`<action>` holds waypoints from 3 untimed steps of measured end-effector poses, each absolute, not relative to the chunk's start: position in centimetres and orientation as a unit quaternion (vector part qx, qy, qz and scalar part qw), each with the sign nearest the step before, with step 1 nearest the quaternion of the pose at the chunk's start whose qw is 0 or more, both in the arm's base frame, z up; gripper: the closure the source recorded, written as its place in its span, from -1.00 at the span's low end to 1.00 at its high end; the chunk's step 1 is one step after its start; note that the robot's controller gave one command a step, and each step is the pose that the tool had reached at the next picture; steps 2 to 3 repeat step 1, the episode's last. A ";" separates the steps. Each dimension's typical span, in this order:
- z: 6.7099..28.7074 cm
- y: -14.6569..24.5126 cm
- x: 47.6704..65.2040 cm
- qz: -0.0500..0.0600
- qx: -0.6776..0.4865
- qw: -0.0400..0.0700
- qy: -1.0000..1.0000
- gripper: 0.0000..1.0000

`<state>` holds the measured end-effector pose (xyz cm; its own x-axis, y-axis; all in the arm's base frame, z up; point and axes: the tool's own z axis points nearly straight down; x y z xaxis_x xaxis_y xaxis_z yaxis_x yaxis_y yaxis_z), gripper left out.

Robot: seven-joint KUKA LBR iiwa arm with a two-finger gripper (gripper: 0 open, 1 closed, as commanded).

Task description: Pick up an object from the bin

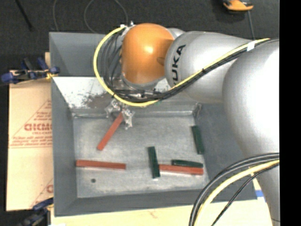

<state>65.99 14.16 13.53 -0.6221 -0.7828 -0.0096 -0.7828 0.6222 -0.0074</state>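
Note:
My gripper is low at the back left of the bin, under the arm's orange cover. The upper end of a slanted orange-red stick sits between its fingertips, and the fingers are shut on it. The stick's lower end points down-left towards the bin floor. Another orange-red stick lies flat near the front left.
A dark green stick lies lengthwise near the front middle. Beside it, a third orange-red stick has a green stick along its top edge. One more green stick lies by the right wall. The arm covers the back right.

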 end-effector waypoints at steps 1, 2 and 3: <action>17.1 14.1 66.3 -0.001 -0.431 0.005 0.902 1.00; 17.1 14.1 66.3 -0.001 -0.431 0.005 0.902 1.00; 17.1 14.1 66.3 -0.001 -0.431 0.005 0.902 1.00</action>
